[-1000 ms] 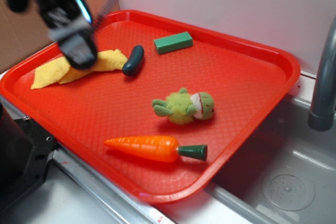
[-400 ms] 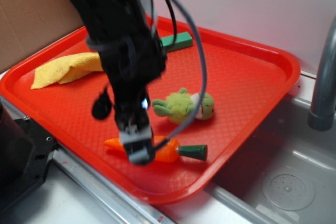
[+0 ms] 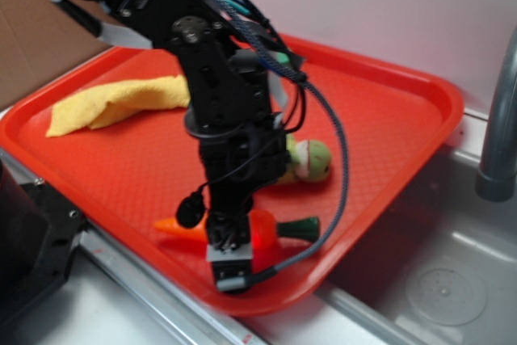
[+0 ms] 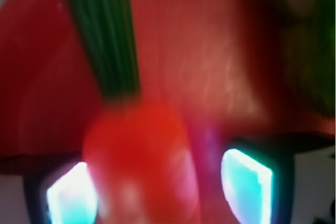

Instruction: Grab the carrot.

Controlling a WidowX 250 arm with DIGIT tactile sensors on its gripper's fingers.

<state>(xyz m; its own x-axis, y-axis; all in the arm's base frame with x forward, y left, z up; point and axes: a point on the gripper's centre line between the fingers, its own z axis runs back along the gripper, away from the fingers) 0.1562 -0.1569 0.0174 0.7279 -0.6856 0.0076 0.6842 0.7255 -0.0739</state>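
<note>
The arm reaches down over the near part of the red tray [image 3: 388,94], its gripper [image 3: 232,260] over the carrot [image 3: 266,229]. A yellow cloth [image 3: 113,103] lies far left; a green plush [image 3: 311,159] sits just beyond the carrot.

A red tray [image 3: 404,111] sits beside a metal sink [image 3: 452,280]. On the tray, a yellow cloth [image 3: 113,103] lies at ten o'clock; a green plush toy [image 3: 311,159] rests near centre. A grey faucet pipe [image 3: 497,127] stands at three o'clock.
</note>
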